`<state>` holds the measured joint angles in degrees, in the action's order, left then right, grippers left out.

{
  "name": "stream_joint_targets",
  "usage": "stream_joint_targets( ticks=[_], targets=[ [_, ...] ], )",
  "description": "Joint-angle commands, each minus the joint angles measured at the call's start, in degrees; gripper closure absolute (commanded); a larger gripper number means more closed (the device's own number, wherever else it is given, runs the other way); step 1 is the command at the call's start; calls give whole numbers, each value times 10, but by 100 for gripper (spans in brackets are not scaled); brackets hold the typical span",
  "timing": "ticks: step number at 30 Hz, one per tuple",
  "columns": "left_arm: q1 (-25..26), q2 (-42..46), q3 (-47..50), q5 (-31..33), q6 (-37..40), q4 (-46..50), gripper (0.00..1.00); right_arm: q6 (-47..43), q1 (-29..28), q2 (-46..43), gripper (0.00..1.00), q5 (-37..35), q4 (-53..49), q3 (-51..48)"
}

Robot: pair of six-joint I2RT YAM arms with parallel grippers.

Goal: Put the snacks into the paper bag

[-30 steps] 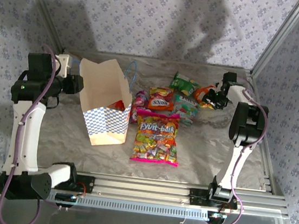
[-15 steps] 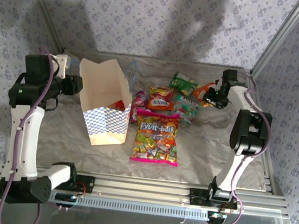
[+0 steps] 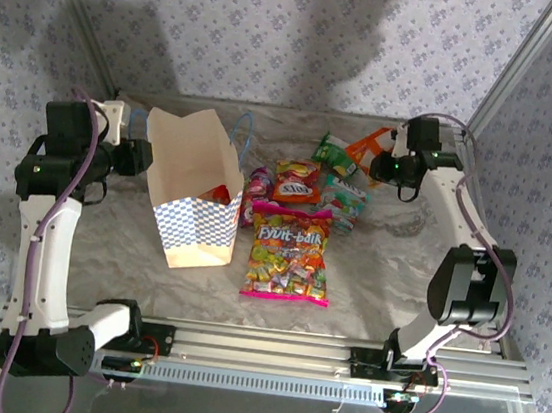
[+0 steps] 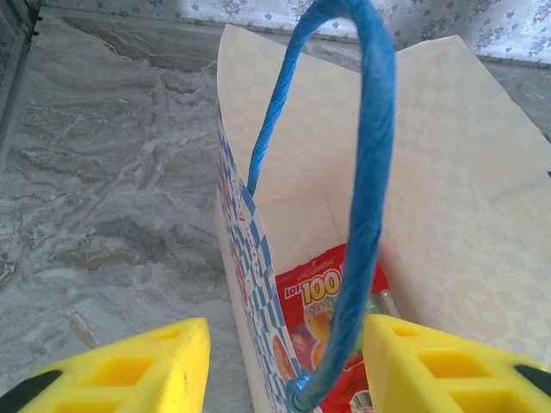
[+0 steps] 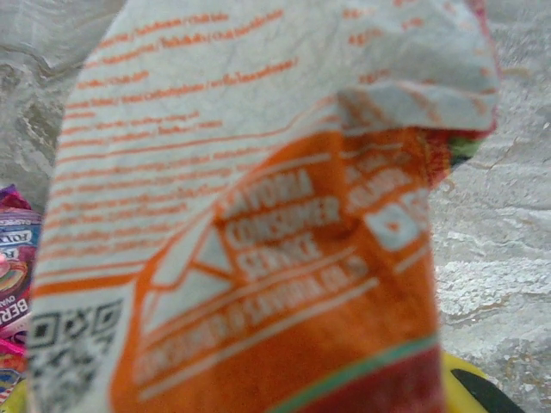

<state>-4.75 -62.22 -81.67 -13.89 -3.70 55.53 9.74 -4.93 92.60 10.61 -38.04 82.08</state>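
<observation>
Snacks (image 3: 297,182) number seven. Five lie on the tabletop (image 3: 391,251) right of the bag (image 3: 188,226), the pink one (image 3: 290,254) nearest. One red packet (image 4: 323,310), marked "100", sits inside the bag. One orange packet (image 5: 258,215), printed "CONSUMER SERVICE" beside a QR code, is pinched aloft in the right tool (image 3: 384,164). Left tool (image 4: 284,353) stands half-wide around a blue handle (image 4: 370,172), gripping nothing.

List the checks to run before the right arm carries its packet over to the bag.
1. Orange packet held by right gripper: ok, off the table.
2. Paper bag upright, mouth open: ok.
3. Left gripper straddling the bag's wall and blue handle: ok, fingers apart.
4. Room in bag: ok, one red packet at the bottom.
5. Height over the snacks lying between: cannot tell.
</observation>
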Motion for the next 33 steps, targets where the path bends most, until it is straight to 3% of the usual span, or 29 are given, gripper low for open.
stream_joint_targets(
  ticks=[1, 19, 33],
  targets=[
    [3, 16, -15, -7, -7, 3, 50, -11, -11, -41, 87, -15, -8, 8],
    [7, 24, -29, -18, -46, 4, 50, -30, -122, -169, 88, -57, -8, 77],
    [7, 18, -14, -10, -54, -24, 50, -104, -248, -131, 86, -46, 14, 221]
  ],
)
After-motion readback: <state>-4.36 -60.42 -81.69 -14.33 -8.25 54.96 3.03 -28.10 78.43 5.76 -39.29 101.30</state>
